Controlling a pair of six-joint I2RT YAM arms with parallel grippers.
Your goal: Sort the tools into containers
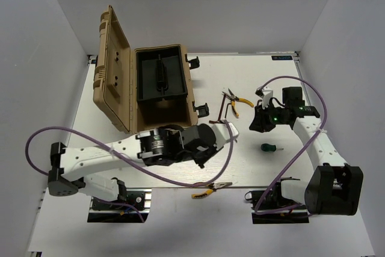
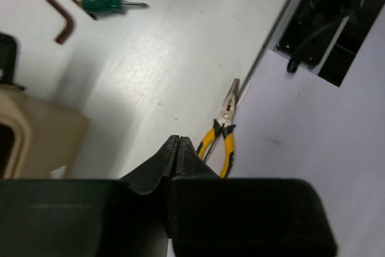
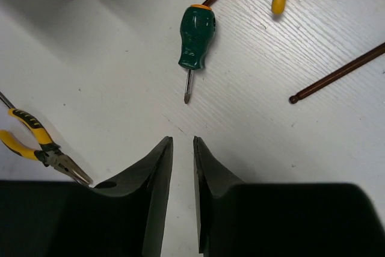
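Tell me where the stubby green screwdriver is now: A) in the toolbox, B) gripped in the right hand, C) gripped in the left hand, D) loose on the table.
D: the stubby green screwdriver lies flat on the table, ahead of the right hand and apart from it.

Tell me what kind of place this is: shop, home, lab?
Probably a lab robot cell: a white table boxed in by plain white walls, two arms bolted at its near edge, and a tan toolbox with a few tools laid out.
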